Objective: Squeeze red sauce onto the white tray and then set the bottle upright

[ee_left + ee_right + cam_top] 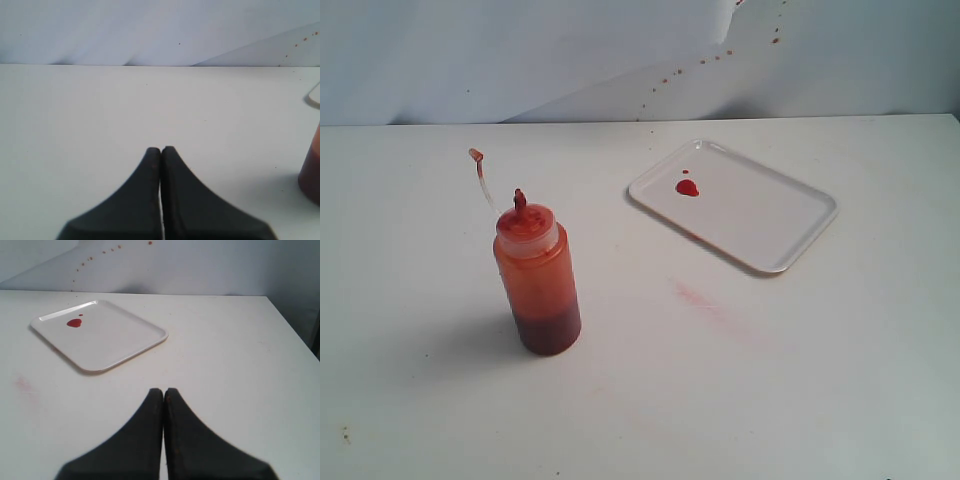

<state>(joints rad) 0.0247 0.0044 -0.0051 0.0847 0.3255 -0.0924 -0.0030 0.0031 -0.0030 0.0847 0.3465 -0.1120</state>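
Observation:
The bottle [537,283] stands upright on the table at the left, its red nozzle up and its thin tethered tip cap [476,155] sticking out to the upper left. Dark red sauce fills its lower part. Its edge [311,170] shows at the border of the left wrist view. The white tray [760,215] lies flat at the right, with a blob of red sauce [687,187] near its far-left corner; the right wrist view also holds the tray [107,347] and blob [74,323]. My left gripper [161,150] and right gripper [164,391] are shut and empty, both out of the exterior view.
A faint pink smear [698,297] marks the table between bottle and tray. Small red spatters [705,62] dot the pale back wall. The table's right edge [295,330] meets a grey side wall at the far right of the right wrist view.

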